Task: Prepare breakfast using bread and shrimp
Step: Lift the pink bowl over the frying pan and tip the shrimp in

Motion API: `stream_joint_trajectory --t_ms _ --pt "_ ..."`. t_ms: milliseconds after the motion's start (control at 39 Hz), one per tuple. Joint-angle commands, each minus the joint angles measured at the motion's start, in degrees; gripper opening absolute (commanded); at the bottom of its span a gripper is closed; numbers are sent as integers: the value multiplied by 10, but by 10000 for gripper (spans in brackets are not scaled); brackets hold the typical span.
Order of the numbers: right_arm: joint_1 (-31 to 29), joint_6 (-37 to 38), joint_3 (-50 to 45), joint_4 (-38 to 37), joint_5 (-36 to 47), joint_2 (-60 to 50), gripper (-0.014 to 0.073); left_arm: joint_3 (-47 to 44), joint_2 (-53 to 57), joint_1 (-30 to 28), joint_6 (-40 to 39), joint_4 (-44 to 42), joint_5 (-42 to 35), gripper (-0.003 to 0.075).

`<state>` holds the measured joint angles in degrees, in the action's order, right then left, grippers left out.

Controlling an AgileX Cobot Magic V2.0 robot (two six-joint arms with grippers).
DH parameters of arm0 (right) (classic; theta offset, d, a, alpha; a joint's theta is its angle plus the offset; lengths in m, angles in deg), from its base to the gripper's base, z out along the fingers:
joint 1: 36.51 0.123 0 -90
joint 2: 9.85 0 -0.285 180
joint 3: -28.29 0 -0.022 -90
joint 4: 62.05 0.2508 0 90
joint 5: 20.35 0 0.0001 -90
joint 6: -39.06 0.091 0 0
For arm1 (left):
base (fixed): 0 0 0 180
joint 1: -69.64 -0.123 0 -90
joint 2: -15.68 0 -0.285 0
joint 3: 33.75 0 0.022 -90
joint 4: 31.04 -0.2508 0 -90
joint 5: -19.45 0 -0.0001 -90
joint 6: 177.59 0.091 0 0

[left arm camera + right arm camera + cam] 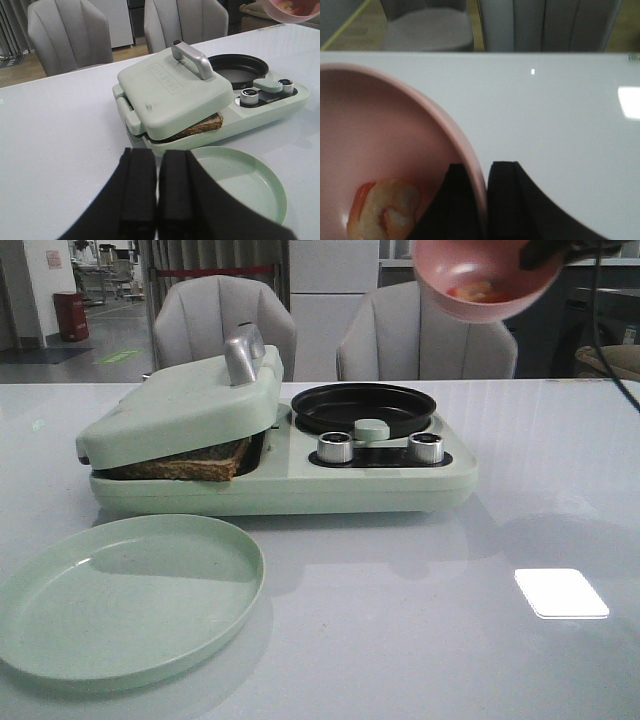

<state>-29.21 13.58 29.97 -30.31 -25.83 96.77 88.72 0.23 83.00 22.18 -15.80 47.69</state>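
Right hand (485, 200) pinches the rim of a pink bowl (487, 280), one finger inside the wall and one outside, and holds it in the air. Taking the mint-green breakfast maker (300, 475) as landmark, the bowl hangs above it and off to its right, just past the round black pan (363, 407) at that end. Inside the bowl lies the shrimp (385, 212), curled, resting low against the wall near the gripping fingers. The bowl is tilted in the front view, its mouth showing toward the camera.

Bread (190, 465) sits in the maker's left half, clamped under the hinged lid (180, 405) with only its crust edge showing; I cannot tell whether one slice or two is there. A green plate (130, 595) rests on the worktop (450, 620) in front of the maker.

Left hand (156, 200) hovers near the plate, in front of the maker, its fingers pressed together and holding nothing.

The pan lies down and to the left of the bowl, so the right arm is plainly nearer; tipping the shrimp in probably calls for a short shift leftward over the pan first.
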Motion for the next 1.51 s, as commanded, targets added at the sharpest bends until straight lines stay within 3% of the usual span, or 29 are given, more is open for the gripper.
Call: stream_joint_trajectory --t_ms 0,205,538,743,1076,1486 --pt "37 -12 21 10 157 -19 151 14 -6 5 -6 8 -46 114" --pt "88 -12 21 -40 311 43 151 14 -6 5 -6 8 -46 114" --pt "106 -15 21 -279 505 160 151 14 -6 5 -6 8 -46 114" --pt "107 -107 21 -360 564 183 151 14 -6 5 -6 8 -46 114" --pt "107 -237 21 -395 667 207 151 14 -6 5 -6 8 -46 114" --pt "107 -262 21 -389 780 202 151 14 -6 5 -6 8 -46 114"
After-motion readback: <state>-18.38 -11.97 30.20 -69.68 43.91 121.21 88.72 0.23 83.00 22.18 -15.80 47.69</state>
